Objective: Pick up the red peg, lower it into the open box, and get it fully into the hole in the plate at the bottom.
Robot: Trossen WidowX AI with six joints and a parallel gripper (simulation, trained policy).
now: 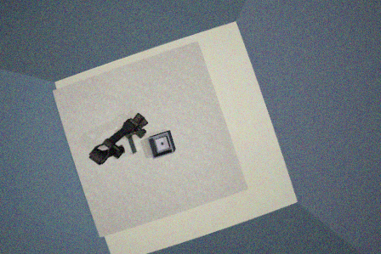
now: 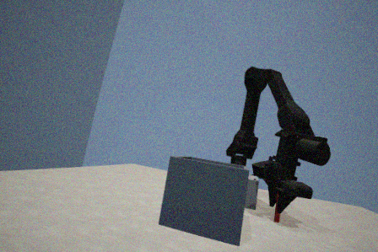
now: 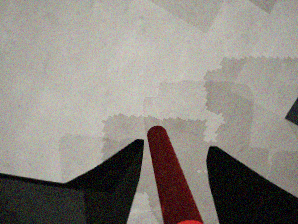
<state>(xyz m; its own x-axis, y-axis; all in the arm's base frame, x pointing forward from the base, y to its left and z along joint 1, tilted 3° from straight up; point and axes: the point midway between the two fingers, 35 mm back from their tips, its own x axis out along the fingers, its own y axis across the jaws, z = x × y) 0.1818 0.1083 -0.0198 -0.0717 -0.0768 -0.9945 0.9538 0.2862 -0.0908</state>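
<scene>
Top view first: a broad, pale, mottled counter [image 1: 204, 96] [image 2: 84, 205] [image 3: 60, 65] carries everything. On it a black six-joint arm [image 1: 119, 138] [image 2: 251, 114] folds high at the elbow and reaches down beside an open, square, dark blue-grey box [image 1: 151, 149] [image 2: 202, 201] [image 3: 293, 112]. At the bottom of the box lies a light grey square plate [image 1: 158, 149].

The black tapered jaws [image 1: 141, 127] [image 2: 276, 206] are low over the counter, partly spread, with one finger on either side of a slim red cylindrical peg [image 2: 277, 215] [image 3: 170, 175]. The peg stands about upright outside the box, its lower end at the counter. Its long axis runs down between the fingers, so the coming squeeze goes across it, which looks right for a grasp. It sits off centre, though, nearer the finger on the left of the wrist picture (both sides still show a gap there, so I judge it unheld). That finger would probably meet it first and could nudge or tip it.

Smallest is the dark round hole [image 1: 162, 143] in the plate's middle. The job seems to be at the grasp; lift, carry and insertion remain undone.
</scene>
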